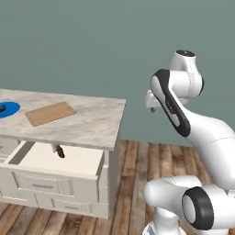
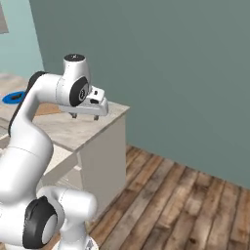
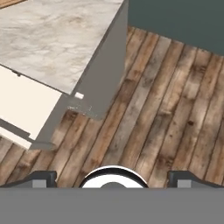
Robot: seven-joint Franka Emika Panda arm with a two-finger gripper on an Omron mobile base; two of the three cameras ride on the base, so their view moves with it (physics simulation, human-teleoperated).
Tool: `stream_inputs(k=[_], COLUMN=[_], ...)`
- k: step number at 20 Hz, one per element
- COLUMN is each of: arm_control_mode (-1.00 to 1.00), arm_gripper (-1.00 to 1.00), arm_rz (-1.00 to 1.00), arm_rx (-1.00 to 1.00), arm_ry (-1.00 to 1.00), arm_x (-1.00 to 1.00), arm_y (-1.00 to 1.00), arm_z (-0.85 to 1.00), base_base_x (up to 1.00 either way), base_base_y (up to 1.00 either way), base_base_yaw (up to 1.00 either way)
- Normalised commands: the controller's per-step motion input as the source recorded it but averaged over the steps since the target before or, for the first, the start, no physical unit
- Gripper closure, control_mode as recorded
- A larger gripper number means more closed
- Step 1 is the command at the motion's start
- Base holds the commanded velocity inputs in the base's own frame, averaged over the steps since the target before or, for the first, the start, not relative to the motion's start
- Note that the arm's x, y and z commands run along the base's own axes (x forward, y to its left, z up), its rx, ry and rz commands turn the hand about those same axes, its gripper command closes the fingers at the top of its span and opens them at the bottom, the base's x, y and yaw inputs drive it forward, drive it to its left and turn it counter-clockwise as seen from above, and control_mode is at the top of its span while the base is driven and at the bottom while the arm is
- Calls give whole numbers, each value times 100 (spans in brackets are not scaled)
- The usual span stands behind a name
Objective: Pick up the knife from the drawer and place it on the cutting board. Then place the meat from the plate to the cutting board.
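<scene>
I have the fingers [image 2: 85, 116] spread wide and empty, hanging in the air off the near corner of the counter [image 1: 92, 124], with nothing between them. Through the hand view I look down past the two tips at the wooden floor [image 3: 175, 100], and the counter's marble corner sits up and to the left of them.

The drawer [image 1: 59, 160] stands pulled out from the counter's front, well below the fingers and off to their left. The knife [image 1: 59, 151] lies inside it near the back edge, dark handle showing, partly tucked under the counter's lip; I cannot make out the blade.

On the counter top the cutting board [image 1: 50, 113] lies flat, farther from the fingers than the drawer's near corner. Beyond it, at the far end, sits the plate [image 1: 8, 110], apart from the board, with the meat [image 1: 2, 108] resting on it as a small dark lump.
</scene>
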Motion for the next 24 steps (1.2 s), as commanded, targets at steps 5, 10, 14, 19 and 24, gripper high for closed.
stream_inputs(k=[5,10,14,19,24], arm_control_mode=[100,100,100,100,100], arm_gripper=[-100,-100,-100,-100,-100], arm_rz=[0,0,0,0,0], arm_rx=[0,0,0,0,0], arm_ry=[0,0,0,0,0], arm_x=[0,0,0,0,0], arm_y=[0,0,0,0,0], arm_z=[0,0,0,0,0], base_base_x=[51,69,74,70,47], base_base_y=[0,-1,-23,-11,-14], base_base_yaw=[39,35,41,41,48])
